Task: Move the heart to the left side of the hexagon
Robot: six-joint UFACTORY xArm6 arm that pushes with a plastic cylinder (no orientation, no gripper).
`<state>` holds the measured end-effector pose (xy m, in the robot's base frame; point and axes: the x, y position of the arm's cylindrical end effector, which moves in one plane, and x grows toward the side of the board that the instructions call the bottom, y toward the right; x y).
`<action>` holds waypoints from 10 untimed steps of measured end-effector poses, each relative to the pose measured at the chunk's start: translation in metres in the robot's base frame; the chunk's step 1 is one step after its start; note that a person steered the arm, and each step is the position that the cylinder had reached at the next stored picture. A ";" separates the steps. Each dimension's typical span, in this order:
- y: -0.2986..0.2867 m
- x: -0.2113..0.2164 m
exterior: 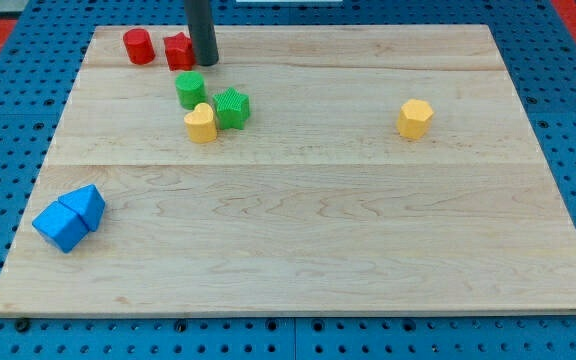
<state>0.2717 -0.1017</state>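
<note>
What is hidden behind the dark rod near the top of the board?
My tip stands in front of a red block, covering its right edge, so its shape is unclear. A red cylinder sits uncovered to its left.

Wooden board lies on a blue pegboard surface. Red cylinder at the view's top left, a second red block just beside it on its right; shape partly hidden. Green cylinder below them, green star-like block near it to the lower right. Two blue blocks touching at lower left: a cube and a triangular one.
</note>
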 end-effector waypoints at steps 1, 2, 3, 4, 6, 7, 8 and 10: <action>0.029 0.014; 0.054 0.020; 0.102 0.037; 0.180 0.075; 0.213 0.091; 0.136 0.149; 0.054 0.180; -0.072 0.132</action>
<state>0.4039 -0.1735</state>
